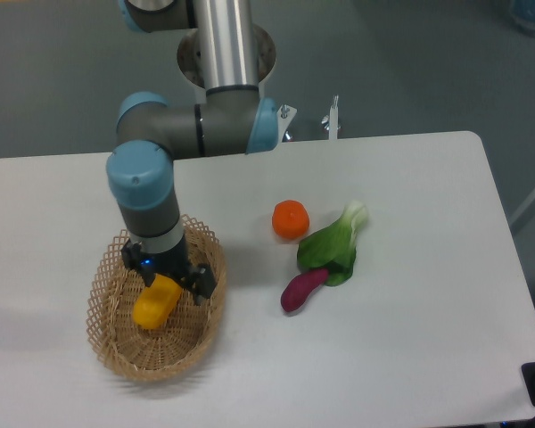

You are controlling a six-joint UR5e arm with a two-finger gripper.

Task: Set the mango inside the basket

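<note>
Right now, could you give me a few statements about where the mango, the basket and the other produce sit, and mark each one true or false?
1. The mango lies inside the basket. True.
2. The tool is clamped on the orange. False: the tool is over the basket, beside the mango, and the orange sits alone on the table.
3. The purple vegetable lies on the table, outside the basket. True.
4. The leafy green is in the basket. False: it lies on the table, next to the orange and the purple vegetable.
5. The basket holds two fruits. False: only the mango shows in it.
</note>
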